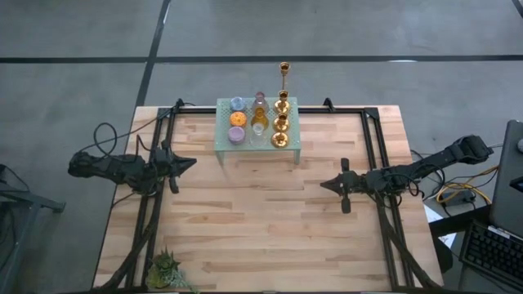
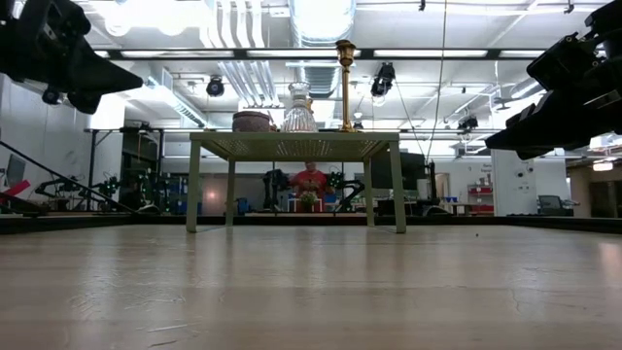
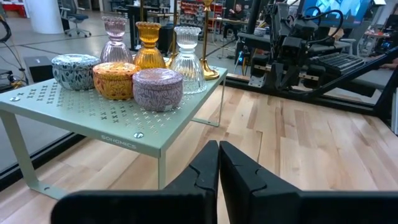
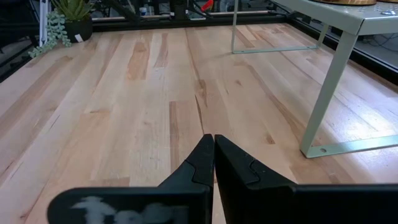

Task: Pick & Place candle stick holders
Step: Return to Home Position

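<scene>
Holders (image 1: 260, 121) cluster on the green stand (image 1: 222, 147) at the far edge of the table (image 1: 270, 237); I count maybe ten. My left gripper (image 1: 191, 163) and right gripper (image 1: 324, 184) hover well apart from it, jaws closed, empty.

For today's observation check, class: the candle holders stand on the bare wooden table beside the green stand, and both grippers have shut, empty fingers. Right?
No. The candle holders stand on top of the green stand, not on the table beside it, as the high view shows. The left gripper and right gripper do have shut, empty fingers.
</scene>
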Controlling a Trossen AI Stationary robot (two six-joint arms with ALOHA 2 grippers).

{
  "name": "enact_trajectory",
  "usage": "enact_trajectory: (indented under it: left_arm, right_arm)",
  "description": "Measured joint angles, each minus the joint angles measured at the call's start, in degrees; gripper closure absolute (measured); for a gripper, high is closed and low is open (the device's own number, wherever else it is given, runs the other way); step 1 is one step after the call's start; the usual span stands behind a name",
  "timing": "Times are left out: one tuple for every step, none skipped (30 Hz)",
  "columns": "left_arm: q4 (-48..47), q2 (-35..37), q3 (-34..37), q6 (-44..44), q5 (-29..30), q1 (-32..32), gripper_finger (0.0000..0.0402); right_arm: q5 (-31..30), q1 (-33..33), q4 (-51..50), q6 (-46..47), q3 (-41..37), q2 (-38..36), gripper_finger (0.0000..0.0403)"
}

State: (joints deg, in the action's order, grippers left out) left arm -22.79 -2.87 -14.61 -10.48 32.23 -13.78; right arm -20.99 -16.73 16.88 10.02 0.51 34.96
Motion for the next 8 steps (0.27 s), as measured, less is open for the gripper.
enact_trajectory:
  left_arm:
    - [0.00, 0.00, 0.00, -0.02, 0.00, -0.02, 0.0385]
    - [0.00, 0.00, 0.00, -0.02, 0.00, -0.02, 0.0385]
    - [0.00, 0.00, 0.00, -0.02, 0.00, 0.00, 0.0384]
    - [0.00, 0.00, 0.00, -0.01, 0.00, -0.01, 0.0383]
    - [0.00, -0.01, 0.00, -0.01, 0.00, -0.01, 0.0383]
    - [0.00, 0.00, 0.00, -0.02, 0.00, 0.00, 0.0383]
    - [0.00, 0.00, 0.00, -0.02, 0.00, 0.00, 0.0384]
    - [0.00, -0.01, 0.00, -0.02, 0.00, -0.02, 0.0384]
  right_arm:
    - [-0.01, 0.00, 0.00, 0.00, 0.01, 0.00, 0.0394]
    - [-0.02, 0.00, 0.00, 0.00, 0.00, 0.00, 0.0394]
    - [0.00, 0.00, 0.00, 0.00, 0.00, 0.00, 0.0394]
    - [-0.01, 0.00, 0.00, 0.00, 0.00, 0.00, 0.0394]
    - [-0.01, 0.00, 0.00, 0.00, 0.01, 0.00, 0.0394]
    - [0.00, 0.00, 0.00, 0.00, 0.00, 0.00, 0.0394]
    - [-0.01, 0.00, 0.00, 0.00, 0.00, 0.00, 0.0394]
    - [0.00, 0.00, 0.00, 0.00, 0.00, 0.00, 0.0394]
